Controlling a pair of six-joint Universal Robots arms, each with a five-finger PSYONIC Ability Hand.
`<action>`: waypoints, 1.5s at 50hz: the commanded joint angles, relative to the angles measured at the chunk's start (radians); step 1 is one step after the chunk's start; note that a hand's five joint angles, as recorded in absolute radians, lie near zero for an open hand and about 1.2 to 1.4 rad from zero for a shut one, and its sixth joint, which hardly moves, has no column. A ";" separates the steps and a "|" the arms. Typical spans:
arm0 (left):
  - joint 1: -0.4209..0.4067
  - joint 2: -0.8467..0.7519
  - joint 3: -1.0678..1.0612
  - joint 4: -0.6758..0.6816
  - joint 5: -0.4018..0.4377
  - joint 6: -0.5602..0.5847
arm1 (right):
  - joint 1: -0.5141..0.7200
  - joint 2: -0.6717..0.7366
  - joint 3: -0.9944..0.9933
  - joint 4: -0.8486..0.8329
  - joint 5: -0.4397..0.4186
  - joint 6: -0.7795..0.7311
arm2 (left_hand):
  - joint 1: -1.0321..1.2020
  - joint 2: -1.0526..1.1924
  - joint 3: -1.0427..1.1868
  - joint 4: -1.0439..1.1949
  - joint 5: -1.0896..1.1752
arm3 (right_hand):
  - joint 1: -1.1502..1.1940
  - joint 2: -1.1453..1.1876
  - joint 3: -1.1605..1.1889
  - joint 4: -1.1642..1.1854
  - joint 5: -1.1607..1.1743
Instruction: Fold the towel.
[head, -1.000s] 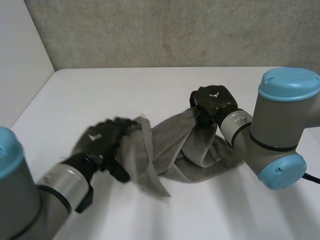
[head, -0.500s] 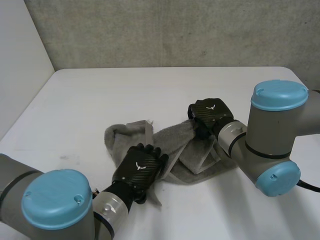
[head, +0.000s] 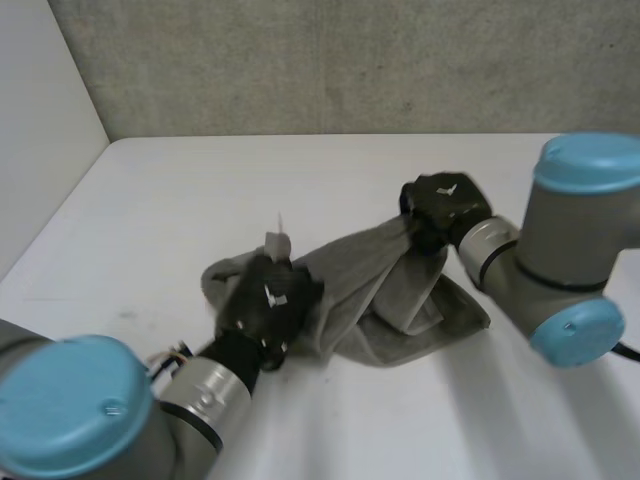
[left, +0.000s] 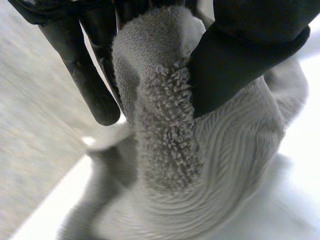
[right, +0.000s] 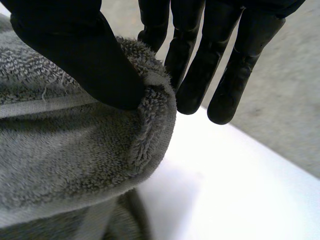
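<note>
The left hand (head: 268, 305) hides part of the towel (head: 370, 280) (right arm (head: 565, 250) cut off).

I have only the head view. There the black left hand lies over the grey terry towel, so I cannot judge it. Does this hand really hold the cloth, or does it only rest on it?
Observer: It holds it. In the left wrist view the black left hand pinches a raised fold of the grey terry towel between its thumb and its fingers.
Operator: Good. And the right hand, what part of the towel does it have?
Observer: In the right wrist view the black right hand presses its thumb on a rolled hem edge of the towel, pinching it against the fingers behind.
</note>
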 joint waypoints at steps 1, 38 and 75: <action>0.078 0.252 0.029 0.008 -0.003 -0.088 | -0.040 -0.094 -0.057 0.130 -0.026 -0.072 | 0.222 0.182 0.191 0.183 0.208 | 0.014 0.186 0.181 0.179 0.190; 0.431 -0.137 0.418 -0.280 0.062 -0.641 | 0.014 0.055 -0.256 0.423 -0.027 -0.445 | 0.222 0.182 0.191 0.183 0.208 | 0.014 0.186 0.181 0.179 0.190; 0.457 -0.099 0.158 -0.093 0.252 -0.665 | -0.004 0.014 0.040 0.282 -0.098 -0.356 | 0.222 0.182 0.191 0.183 0.208 | 0.014 0.186 0.181 0.179 0.190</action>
